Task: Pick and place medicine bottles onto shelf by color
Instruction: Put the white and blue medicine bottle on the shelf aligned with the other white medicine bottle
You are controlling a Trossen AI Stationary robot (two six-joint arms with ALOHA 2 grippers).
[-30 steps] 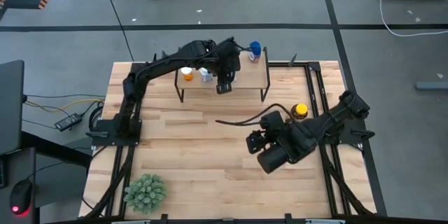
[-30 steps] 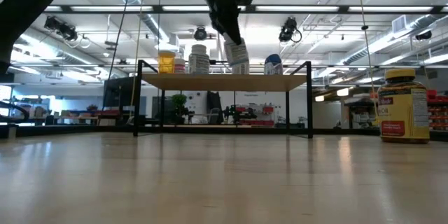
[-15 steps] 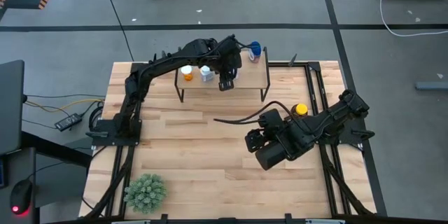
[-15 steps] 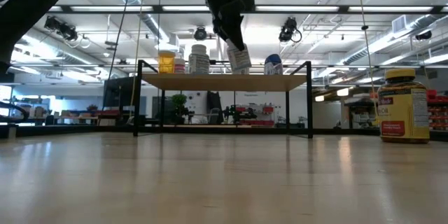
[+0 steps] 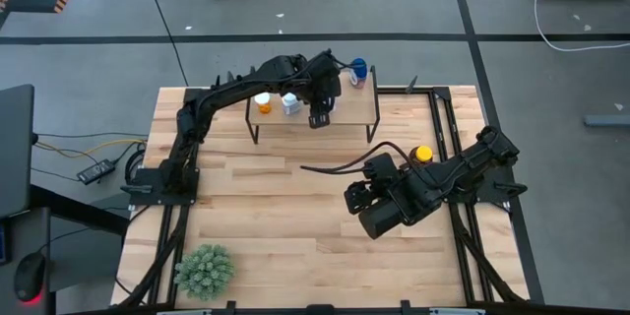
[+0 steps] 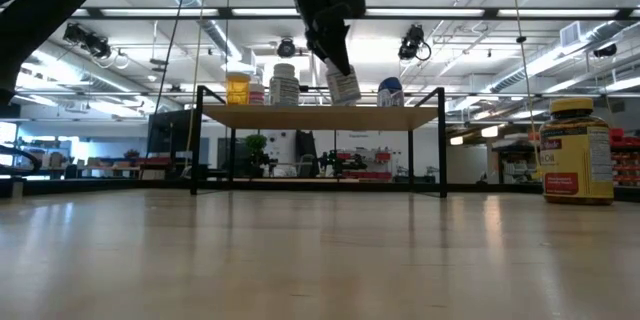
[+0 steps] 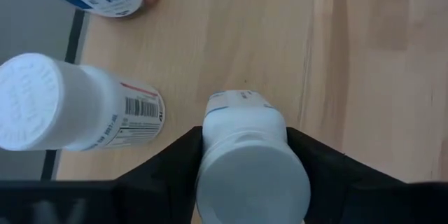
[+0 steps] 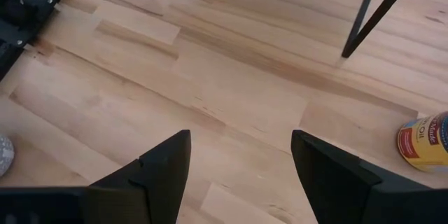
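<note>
My left gripper (image 5: 317,115) is over the shelf (image 5: 346,108), a small light-wood board on black legs, and is shut on a white medicine bottle (image 6: 343,85). An orange bottle (image 5: 262,104) and a white bottle (image 5: 289,104) stand on the shelf's left part, and a blue-capped bottle (image 5: 358,72) stands at its far right corner. A larger amber bottle with a yellow cap (image 5: 422,156) stands on the table to the right. My right gripper (image 5: 353,199) is open and empty above the table's middle. My left gripper pinches the white bottle's upper body (image 7: 241,122), just under its cap (image 7: 253,182), between its two fingers. The fingers come from above, pointing down. The bottle hangs tilted, its base (image 6: 347,99) just over the shelf board; whether it touches the board, I cannot tell.
A green spiky plant (image 5: 205,269) stands at the table's near left corner. A dark cable (image 5: 330,168) hangs in the air from the right arm's wrist. The shelf's near right part (image 5: 354,113) is bare.
My left gripper has moved a little toward the table's far edge over the shelf, still shut on the white bottle. The bottle has tipped further from upright.
</note>
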